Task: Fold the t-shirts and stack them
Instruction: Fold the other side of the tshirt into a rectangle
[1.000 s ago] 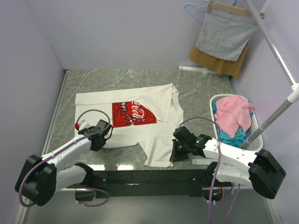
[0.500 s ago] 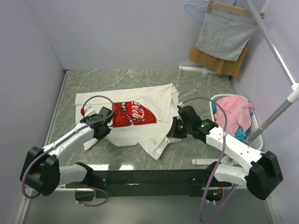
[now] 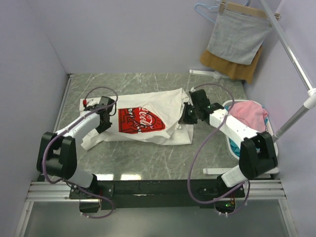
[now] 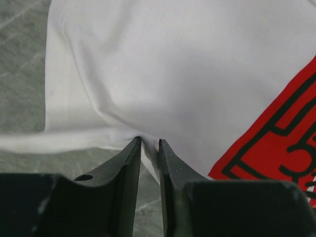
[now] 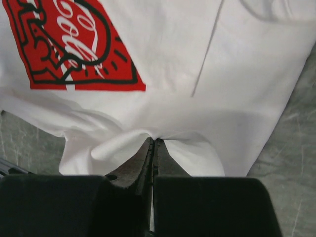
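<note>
The white t-shirt (image 3: 163, 101) with a red square print (image 3: 139, 120) lies folded across the middle of the marble table. My left gripper (image 3: 104, 118) is at its left end. In the left wrist view the left gripper (image 4: 149, 140) has its jaws a little apart, with a fold of the t-shirt (image 4: 173, 74) lying loosely between the tips. My right gripper (image 3: 186, 114) is at the shirt's right end by the collar. In the right wrist view the right gripper (image 5: 153, 140) is shut on a bunched fold of the t-shirt (image 5: 237, 74).
A white basket (image 3: 270, 133) at the right edge holds pink cloth (image 3: 247, 116) and teal cloth. A grey cloth (image 3: 237, 34) over a mustard-brown cloth (image 3: 232, 66) hangs at the back right. A slanted metal pole (image 3: 294, 121) stands at the right.
Both grippers carried the shirt's near hem away from the arm bases toward the back, folding the shirt over itself. The left jaws have parted; the right jaws stayed shut.
</note>
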Tool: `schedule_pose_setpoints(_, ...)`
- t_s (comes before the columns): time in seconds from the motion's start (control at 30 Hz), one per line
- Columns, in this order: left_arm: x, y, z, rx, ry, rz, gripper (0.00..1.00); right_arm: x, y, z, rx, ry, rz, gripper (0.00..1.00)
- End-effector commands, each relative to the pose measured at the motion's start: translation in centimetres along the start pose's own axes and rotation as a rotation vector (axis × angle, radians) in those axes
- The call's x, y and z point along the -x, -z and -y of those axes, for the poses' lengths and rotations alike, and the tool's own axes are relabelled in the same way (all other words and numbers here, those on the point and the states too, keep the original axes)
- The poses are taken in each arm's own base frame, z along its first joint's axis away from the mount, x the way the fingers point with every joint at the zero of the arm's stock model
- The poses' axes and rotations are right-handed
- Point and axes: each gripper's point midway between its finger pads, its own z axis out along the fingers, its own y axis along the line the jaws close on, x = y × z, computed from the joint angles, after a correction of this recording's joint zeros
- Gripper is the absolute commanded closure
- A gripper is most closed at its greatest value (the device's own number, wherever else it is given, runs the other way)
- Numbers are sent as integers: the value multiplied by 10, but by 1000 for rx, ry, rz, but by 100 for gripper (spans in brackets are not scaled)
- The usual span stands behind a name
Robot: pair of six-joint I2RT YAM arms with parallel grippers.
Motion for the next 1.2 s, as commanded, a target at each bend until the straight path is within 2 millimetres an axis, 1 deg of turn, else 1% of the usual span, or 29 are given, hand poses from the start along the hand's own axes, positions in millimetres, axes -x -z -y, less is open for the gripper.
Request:
schedule_pose_setpoints(0.0,29,-6,20,-36,-38,37,72,47,-10,-12,30,40,67,100)
schedule_pose_setpoints(0.03,27,-14,20,-20,-59,23,72,47,-22,-7,17,40,45,100)
schedule_pose_setpoints(0.07,32,-16,24,-21,-57,23,73,59,-22,-9,19,40,60,100)
schedule_pose_setpoints(0.13,29,-29,26,4,-81,0,72,64,-37,0,-17,31,40,100)
schedule_pose_setpoints(0.17,34,-31,31,-3,-83,0,72,75,-39,-1,-22,32,58,100)
schedule_pose_setpoints(0.2,35,-35,32,6,-93,-6,72,79,-43,3,-27,22,52,100)
schedule_pose_setpoints(0.23,36,-42,35,19,-100,-13,72,79,-53,9,-38,18,30,100)
schedule_pose_setpoints(0.27,37,-45,36,24,-105,-14,72,90,-54,6,-38,17,47,100)
schedule_pose_setpoints(0.33,42,-53,39,38,-108,-12,73,97,-65,16,-70,3,48,100)
schedule_pose_setpoints(0.37,44,-55,40,36,-109,-14,74,108,-65,14,-65,-2,65,100)
schedule_pose_setpoints(0.4,46,-56,41,40,-108,-14,74,111,-69,18,-78,-9,56,100)
schedule_pose_setpoints(0.43,47,-58,43,40,-113,-14,76,121,-67,16,-80,-6,74,100)
schedule_pose_setpoints(0.5,51,-60,42,52,-114,-1,78,129,-71,21,-109,-11,88,100)
schedule_pose_setpoints(0.53,52,-61,42,56,-114,1,78,139,-71,17,-96,-8,110,100)
schedule_pose_setpoints(0.6,54,-62,41,60,-112,3,78,142,-80,18,-81,-9,92,100)
schedule_pose_setpoints(0.63,56,-63,40,68,-113,8,77,151,-81,15,-68,-12,105,95)
schedule_pose_setpoints(0.67,57,-63,39,71,-112,14,77,154,-85,14,-62,-14,104,86)
schedule_pose_setpoints(0.7,58,-63,38,77,-108,18,78,153,-94,17,-59,-12,86,63)
schedule_pose_setpoints(0.73,61,-61,35,91,-105,32,75,161,-94,14,-50,-9,102,51)
schedule_pose_setpoints(0.77,63,-59,33,98,-101,39,71,166,-94,22,-83,-15,121,45)
schedule_pose_setpoints(0.8,66,-56,31,103,-90,48,63,171,-87,22,-94,-7,143,40)
schedule_pose_setpoints(0.83,71,-50,28,101,-80,64,52,171,-84,26,-115,-2,156,38)
schedule_pose_setpoints(0.87,72,-47,27,96,-77,70,51,171,-78,27,-123,6,173,37)
schedule_pose_setpoints(0.9,74,-43,27,81,-79,75,49,175,-65,19,-99,23,198,32)
schedule_pose_setpoints(0.93,75,-37,25,68,-75,82,44,171,-63,18,-82,32,194,32)
schedule_pose_setpoints(1.03,71,-28,19,53,-80,78,41,158,-54,-10,19,75,150,30)
schedule_pose_setpoints(1.07,70,-27,17,53,-80,78,40,154,-54,-19,50,87,131,30)
schedule_pose_setpoints(1.1,71,-26,14,58,-77,82,40,143,-57,-34,101,98,90,30)
schedule_pose_setpoints(1.17,69,-25,13,58,-75,83,40,138,-58,-52,139,112,70,30)
